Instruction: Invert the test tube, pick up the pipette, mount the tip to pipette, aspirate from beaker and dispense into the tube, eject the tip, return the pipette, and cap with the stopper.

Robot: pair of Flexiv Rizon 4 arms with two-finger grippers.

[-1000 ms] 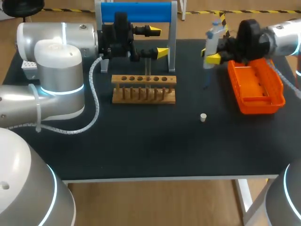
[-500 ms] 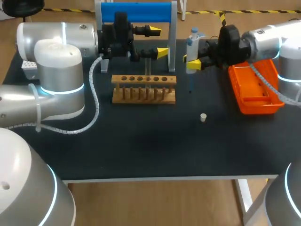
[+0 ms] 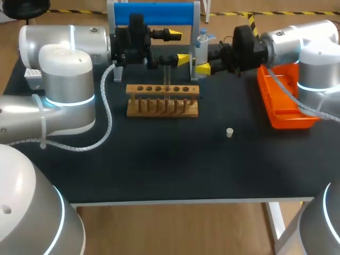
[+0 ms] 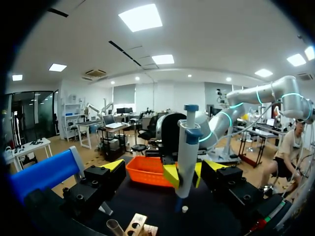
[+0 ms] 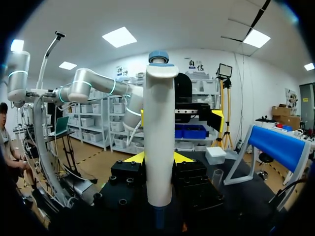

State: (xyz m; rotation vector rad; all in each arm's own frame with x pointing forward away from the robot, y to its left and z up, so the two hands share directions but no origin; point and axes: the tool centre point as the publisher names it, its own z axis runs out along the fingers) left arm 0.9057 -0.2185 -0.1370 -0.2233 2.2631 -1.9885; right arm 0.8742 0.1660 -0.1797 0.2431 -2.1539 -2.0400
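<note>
A white pipette with a blue cap stands upright in my right gripper, which is shut on its body just right of the blue stand. My left gripper hangs open above the wooden rack, its yellow tips facing the pipette a little ahead of them. A clear test tube stands in the rack, below the left gripper; its rim shows in the left wrist view. The small white stopper lies on the black table, right of the rack.
An orange tray sits at the right side of the table under my right arm. The blue-topped stand rises behind the rack. A white box lies at the far left edge.
My right arm has carried the pipette leftward from just left of the orange tray to beside the blue stand, close to the left gripper. The left arm has not moved.
</note>
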